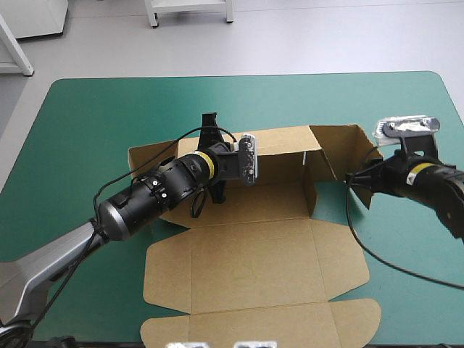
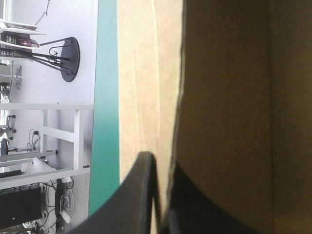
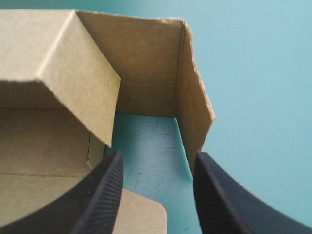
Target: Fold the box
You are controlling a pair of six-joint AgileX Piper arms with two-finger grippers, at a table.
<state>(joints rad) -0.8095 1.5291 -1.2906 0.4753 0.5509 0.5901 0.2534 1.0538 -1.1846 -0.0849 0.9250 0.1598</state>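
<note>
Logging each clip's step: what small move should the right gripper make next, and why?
Probably ease the right gripper sideways and shut it on the upright end wall of the box: its fingers stand open with that wall just off one tip, while the left gripper holds the far wall.

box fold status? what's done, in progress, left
Done: the box has its far wall and right-end flaps standing up.
In hand: the left tool is shut on the far wall. The right tool is open at the right-end flaps.
Left: the right-end flaps look untucked. The left end is partly hidden by the arm. The lid lies flat toward the near edge.
</note>
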